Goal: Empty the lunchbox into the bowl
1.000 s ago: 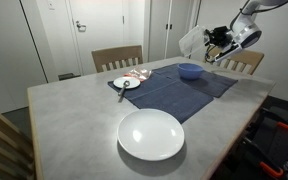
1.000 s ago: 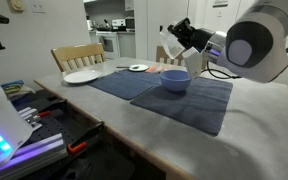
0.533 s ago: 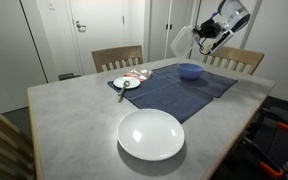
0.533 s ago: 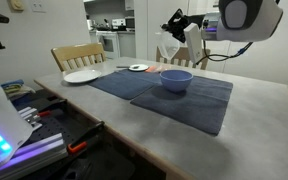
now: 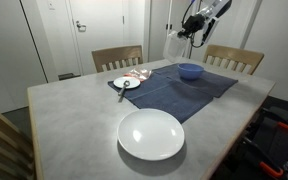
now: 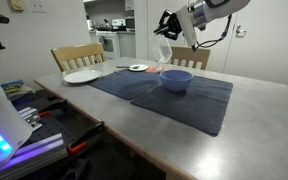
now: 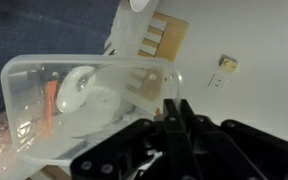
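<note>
Grey and mottled, the desk (image 5: 74, 120) carries at its near edge a large white dish (image 5: 151, 134), lying flat and close beside the edge of a placemat. Beyond it, dark blue placemats (image 5: 179, 90) stretch across the far half of the surface. A small white plate (image 5: 126, 83) rests at one corner of the cloth with a crumpled pinkish wrapper (image 5: 139, 73) just beside it. The bowl (image 5: 189, 71), small, round and blue, stands upright on the mats towards the far edge. High above that far edge, roughly above the bowl in an exterior view, the end effector (image 5: 184, 30) hangs from the raised arm and pinches the lunchbox (image 5: 172, 45). In the wrist view its black fingers (image 7: 180, 112) are pressed together on the rim of the clear container, which is tilted so that its open side faces the camera. A white rounded item (image 7: 79, 88) and an orange piece (image 7: 50, 100) lie on the desk, seen through its clear wall. Whether the box hangs straight over the bowl cannot be told. Behind the desk stand two wooden chairs (image 5: 117, 57), pushed in at the far side, and past them are white doors (image 5: 94, 30) and a pale wall.
</note>
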You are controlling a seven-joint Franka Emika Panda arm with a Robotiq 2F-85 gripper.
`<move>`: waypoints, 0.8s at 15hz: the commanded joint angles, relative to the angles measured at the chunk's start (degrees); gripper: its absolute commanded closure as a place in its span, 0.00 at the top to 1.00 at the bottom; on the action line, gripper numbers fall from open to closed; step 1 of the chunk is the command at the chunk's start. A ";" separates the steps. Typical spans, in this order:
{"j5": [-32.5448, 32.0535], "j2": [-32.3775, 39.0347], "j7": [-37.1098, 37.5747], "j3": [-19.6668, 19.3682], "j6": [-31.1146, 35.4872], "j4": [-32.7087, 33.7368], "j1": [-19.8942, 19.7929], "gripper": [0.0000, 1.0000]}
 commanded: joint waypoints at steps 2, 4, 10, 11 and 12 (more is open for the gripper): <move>-9.57 -0.91 10.67 3.29 6.77 1.85 4.34 0.02; -14.00 -0.63 15.15 4.63 10.22 2.09 5.99 0.02; -29.67 -2.34 28.15 8.03 20.97 -1.65 9.47 0.02; -32.05 -2.47 30.51 8.67 23.17 -2.62 9.89 0.02; -34.75 -2.70 33.01 9.28 25.10 -3.69 10.28 0.02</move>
